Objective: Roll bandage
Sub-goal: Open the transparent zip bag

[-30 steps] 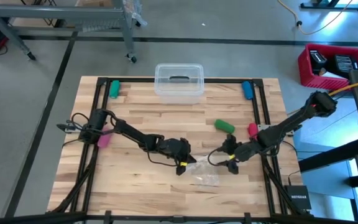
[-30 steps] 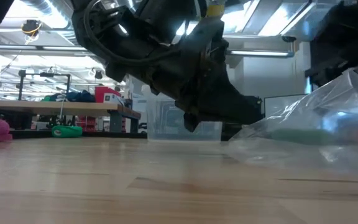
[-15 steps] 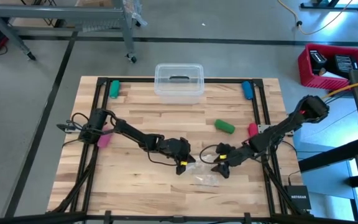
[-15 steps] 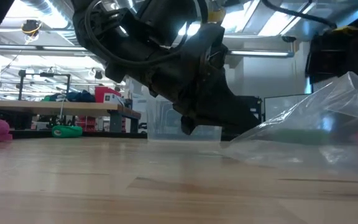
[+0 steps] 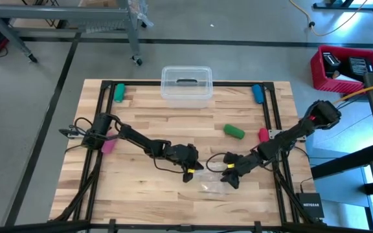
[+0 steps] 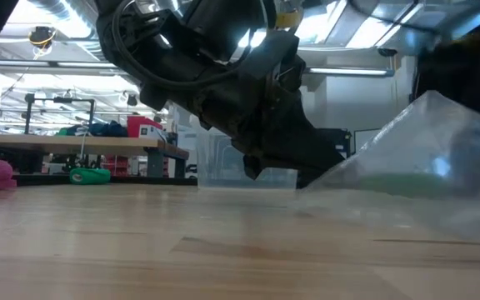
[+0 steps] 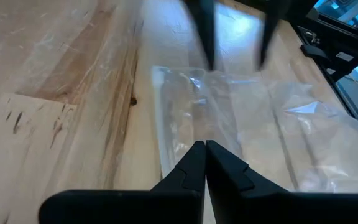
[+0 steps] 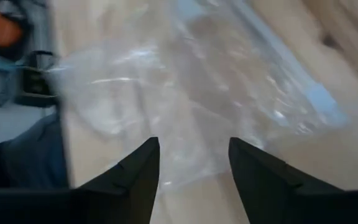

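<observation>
The bandage, as a long green strip, is out of view. A small clear plastic bag (image 5: 214, 183) lies near the middle of the table's near half, and in the low view the bag (image 6: 423, 158) rises to a peak with something green showing through it. My left gripper (image 5: 190, 171) is shut at the bag's left end (image 7: 229, 124). My right gripper (image 5: 230, 178) stands open over the bag's right part (image 8: 185, 81), one finger on each side of it. A small green cylinder (image 5: 234, 131) lies farther back. My left gripper pinches the clear bag's left end (image 7: 199, 138) between its two shut fingertips, slanting down from the table's left. One layer or several, I cannot tell. The bag's held end is raised a little while the rest lies on the wood. My right gripper: I cannot tell whether its fingers (image 8: 138, 177) touch the bag.
A clear lidded box (image 5: 186, 84) stands at the far edge. Small rolls lie about: green (image 5: 118, 92) far left, blue (image 5: 258, 94) far right, pink (image 5: 109, 144) at the left, red (image 5: 263, 134) at the right. Black rails (image 5: 272, 116) frame the table.
My right gripper has moved down and toward the table's near left, to the bag, and has rolled about its own axis. In the low view the bag's raised peak has shifted and its shape has changed. My left gripper has stayed in place.
</observation>
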Robot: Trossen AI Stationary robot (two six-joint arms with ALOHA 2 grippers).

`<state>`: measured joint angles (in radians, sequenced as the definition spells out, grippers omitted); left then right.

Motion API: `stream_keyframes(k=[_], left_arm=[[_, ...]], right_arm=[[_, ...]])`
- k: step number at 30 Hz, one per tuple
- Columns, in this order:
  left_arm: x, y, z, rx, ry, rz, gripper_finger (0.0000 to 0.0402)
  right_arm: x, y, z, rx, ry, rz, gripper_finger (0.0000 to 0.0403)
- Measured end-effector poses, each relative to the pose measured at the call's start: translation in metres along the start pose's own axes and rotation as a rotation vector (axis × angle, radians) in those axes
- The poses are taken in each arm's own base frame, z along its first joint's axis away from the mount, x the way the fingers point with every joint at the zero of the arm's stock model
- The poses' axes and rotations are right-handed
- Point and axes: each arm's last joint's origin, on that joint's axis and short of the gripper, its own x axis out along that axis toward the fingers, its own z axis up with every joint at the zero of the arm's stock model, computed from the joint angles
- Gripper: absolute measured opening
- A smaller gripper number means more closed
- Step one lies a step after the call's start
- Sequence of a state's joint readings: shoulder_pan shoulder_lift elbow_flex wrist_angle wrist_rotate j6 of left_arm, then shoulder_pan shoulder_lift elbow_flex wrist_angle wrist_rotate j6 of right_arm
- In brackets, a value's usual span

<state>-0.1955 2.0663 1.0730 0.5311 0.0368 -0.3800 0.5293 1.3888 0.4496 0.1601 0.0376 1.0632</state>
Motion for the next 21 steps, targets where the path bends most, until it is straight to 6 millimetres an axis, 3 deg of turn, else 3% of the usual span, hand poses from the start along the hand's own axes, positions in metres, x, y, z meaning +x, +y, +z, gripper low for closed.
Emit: stream_keyframes(k=[4, 10, 15, 21], left_arm=[[0.0, 0.0, 0.0, 0.0, 0.0, 0.0, 0.0007], [0.0, -0.002, -0.001, -0.006, 0.001, -0.005, 0.0001], [0.004, -0.005, -0.01, 0.008, 0.027, -0.009, 0.0006], [0.011, -0.002, -0.024, -0.011, 0.058, 0.009, 0.0007]], right_arm=[[-0.009, 0.006, 0.002, -0.044, 0.028, 0.015, 0.0194], [-0.007, -0.01, -0.01, 0.028, 0.162, -0.107, 0.0184], [0.003, -0.006, -0.01, 0.033, 0.08, -0.032, 0.0184], [0.016, -0.01, -0.011, 0.055, 0.025, -0.06, 0.0184]])
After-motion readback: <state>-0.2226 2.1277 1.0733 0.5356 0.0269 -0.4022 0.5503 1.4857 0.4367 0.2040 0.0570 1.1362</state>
